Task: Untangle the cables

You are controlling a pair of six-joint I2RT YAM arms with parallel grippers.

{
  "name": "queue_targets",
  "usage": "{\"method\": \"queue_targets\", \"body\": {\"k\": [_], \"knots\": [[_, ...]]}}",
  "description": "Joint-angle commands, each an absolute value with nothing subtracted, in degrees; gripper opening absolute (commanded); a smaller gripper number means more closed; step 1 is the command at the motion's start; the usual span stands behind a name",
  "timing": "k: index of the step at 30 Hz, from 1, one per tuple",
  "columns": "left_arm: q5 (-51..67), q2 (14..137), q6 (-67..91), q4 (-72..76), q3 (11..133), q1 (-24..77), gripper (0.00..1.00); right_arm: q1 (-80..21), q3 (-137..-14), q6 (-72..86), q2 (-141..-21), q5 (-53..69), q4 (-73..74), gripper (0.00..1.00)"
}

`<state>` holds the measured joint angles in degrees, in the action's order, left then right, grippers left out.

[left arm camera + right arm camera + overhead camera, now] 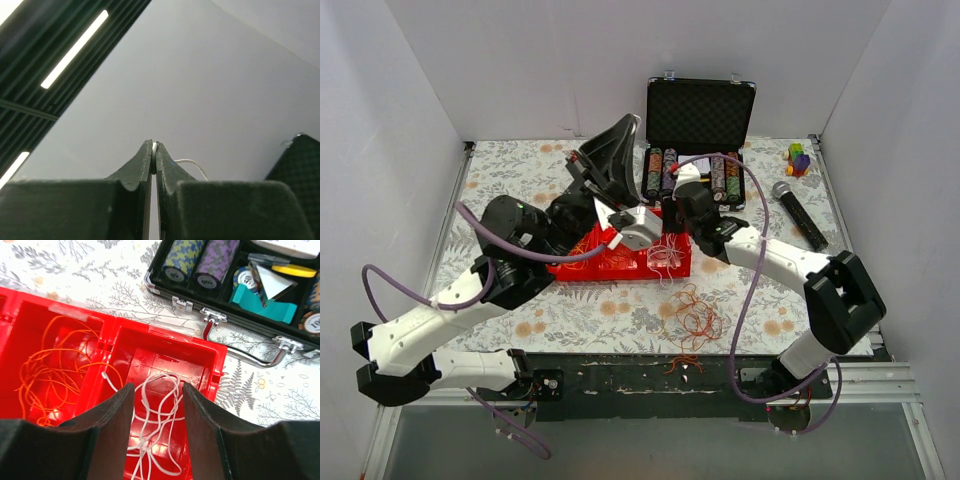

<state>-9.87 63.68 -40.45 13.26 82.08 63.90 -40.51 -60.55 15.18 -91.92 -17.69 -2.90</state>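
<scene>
A loose clump of thin orange cables [692,315] lies on the flowered table in front of the red tray [582,268]. More orange strands [55,365] lie in one tray compartment. White cables [160,420] lie in the compartment to its right. My left gripper [620,135] is raised toward the back wall and is shut on a bit of white cable [154,148]; a thin white strand [192,163] curls out beside it. My right gripper [157,387] is open just above the white cables, holding nothing; in the top view it [655,240] hangs over the tray.
An open black case of poker chips [700,130] stands behind the tray, its handle [240,342] close to the tray's corner. A microphone [798,213] and coloured blocks [799,158] lie at the back right. A short orange piece [682,362] lies at the table's front edge.
</scene>
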Motion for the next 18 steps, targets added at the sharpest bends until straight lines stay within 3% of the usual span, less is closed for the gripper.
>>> {"method": "queue_targets", "body": {"k": [1, 18], "knots": [[-10.0, 64.9, -30.6, 13.2, 80.0, 64.0, 0.00, -40.0, -60.0, 17.4, -85.9, -19.7, -0.1, 0.52], [-4.6, 76.0, -16.1, 22.4, 74.8, 50.9, 0.00, -34.6, -45.4, 21.4, -65.3, -20.8, 2.0, 0.57]]}}
